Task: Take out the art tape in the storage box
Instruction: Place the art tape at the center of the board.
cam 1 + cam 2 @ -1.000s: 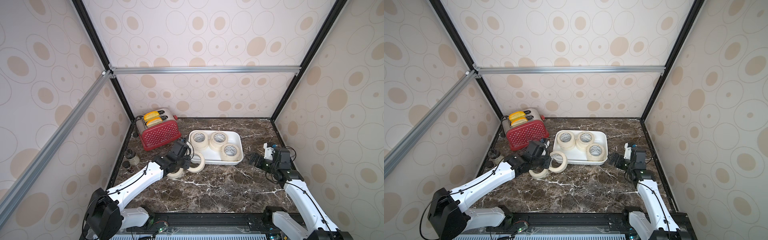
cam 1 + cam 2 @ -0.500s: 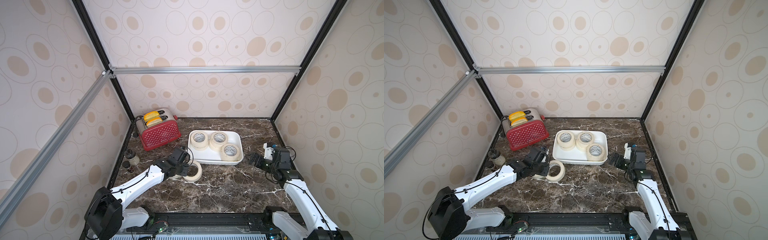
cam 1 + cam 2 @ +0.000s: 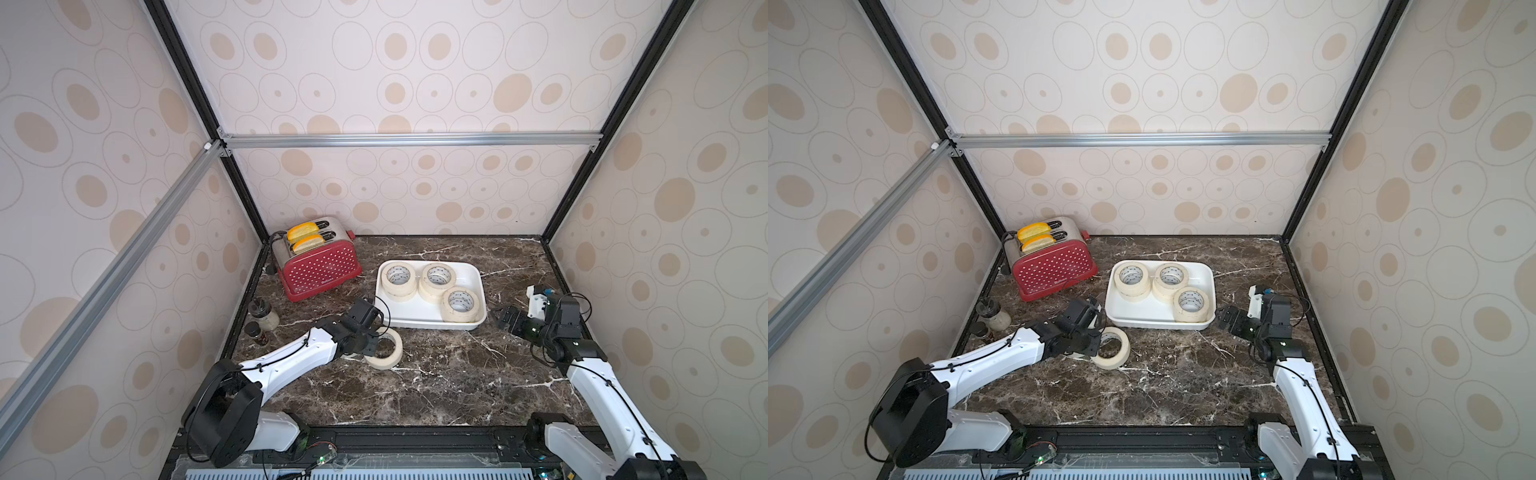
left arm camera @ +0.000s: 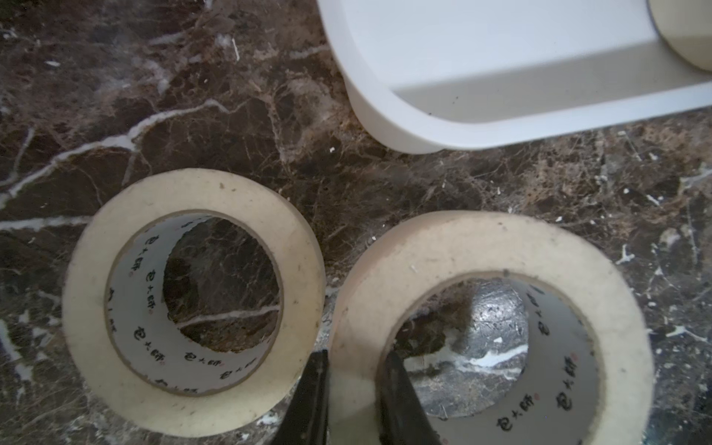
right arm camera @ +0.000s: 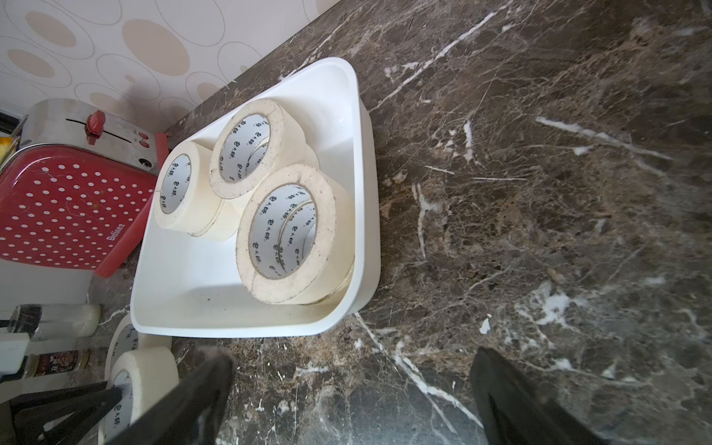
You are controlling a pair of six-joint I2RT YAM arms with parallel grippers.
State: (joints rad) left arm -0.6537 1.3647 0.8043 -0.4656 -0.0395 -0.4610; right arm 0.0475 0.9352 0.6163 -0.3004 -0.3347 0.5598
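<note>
The white storage box [image 3: 432, 325] [image 3: 1158, 323] holds three stacks of cream art tape, the nearest one [image 3: 459, 318] at its right front corner. My left gripper [image 3: 374, 337] [image 4: 354, 358] is shut on the wall of one tape roll [image 3: 392, 360] [image 4: 489, 246], one finger inside the ring and one outside. That roll is held tilted a little above the marble just in front of the box's left corner. Beside it lies a second loose roll [image 4: 192, 192], hidden under my arm in both top views. My right gripper [image 3: 505, 318] [image 5: 350, 370] stands open and empty right of the box.
A red dotted toaster [image 3: 320, 266] stands at the back left. Two small jars [image 3: 264, 316] sit by the left wall. Enclosure walls close in the marble table on three sides.
My left gripper has carried the held roll down and toward the front, to just above the marble. The right arm has not moved.
</note>
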